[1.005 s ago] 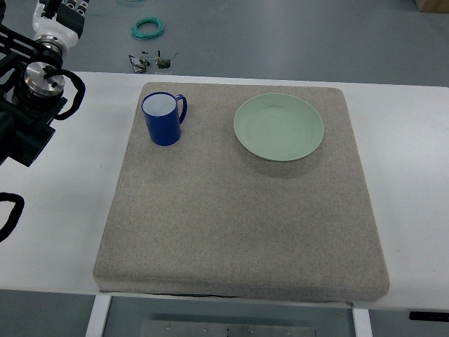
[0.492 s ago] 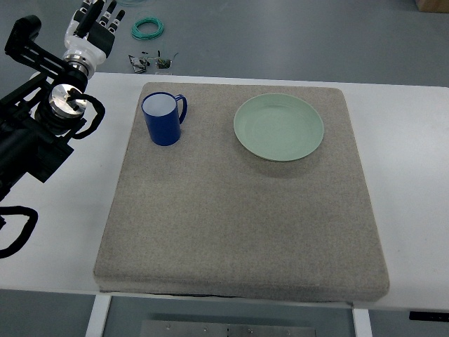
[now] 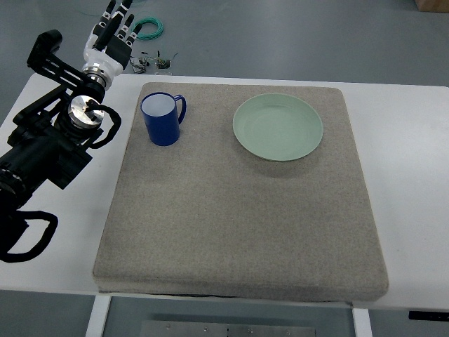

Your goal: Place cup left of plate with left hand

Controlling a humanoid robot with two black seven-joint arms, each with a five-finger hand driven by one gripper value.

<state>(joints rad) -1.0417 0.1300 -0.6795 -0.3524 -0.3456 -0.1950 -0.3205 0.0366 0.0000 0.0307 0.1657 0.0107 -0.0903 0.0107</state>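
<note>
The left hand (image 3: pixel 114 35) has moved down and rightward, its fingers extended and empty. The blue mug (image 3: pixel 162 119) stands upright near the grey mat's (image 3: pixel 238 232) far-left corner, left of the green plate (image 3: pixel 278 127), below-right of the hand.

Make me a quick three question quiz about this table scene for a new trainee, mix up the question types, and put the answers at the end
1. True or false: the left robot hand is holding the cup.
2. Which way does the cup's handle point? A) toward the plate B) away from the plate C) straight up
3. Fill in: the cup and plate both sit on a grey ____.

Key
1. False; the hand is up and left of the cup, fingers extended, holding nothing.
2. A
3. mat
</note>
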